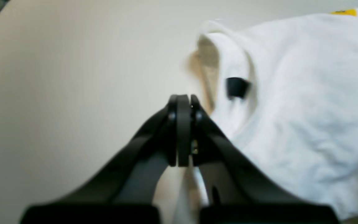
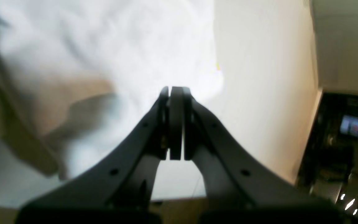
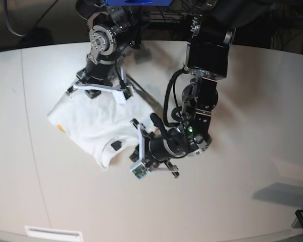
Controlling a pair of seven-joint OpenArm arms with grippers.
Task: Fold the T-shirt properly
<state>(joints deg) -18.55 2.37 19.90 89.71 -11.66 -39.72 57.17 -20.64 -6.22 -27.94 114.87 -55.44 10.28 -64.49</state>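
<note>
The T-shirt (image 3: pixel 91 123) lies in a compact white bundle on the table's left middle. Its small dark neck label (image 1: pixel 236 88) shows inside the collar, and a bit of yellow print (image 1: pixel 343 12) shows at the left edge. My left gripper (image 1: pixel 183 97) is shut, hovering just right of the collar over bare table. No cloth is clearly between its fingers. My right gripper (image 2: pixel 175 89) is also shut and hangs over the T-shirt (image 2: pixel 120 46) near its edge. Blur hides whether it touches the fabric. In the base view that arm (image 3: pixel 101 60) stands above the shirt's far edge.
The cream table (image 3: pixel 232 191) stretches all around the shirt. In the right wrist view its edge (image 2: pixel 309 130) runs close on the right, with dark equipment and a small screen (image 2: pixel 351 126) beyond. The left arm (image 3: pixel 202 101) reaches down over the table's middle.
</note>
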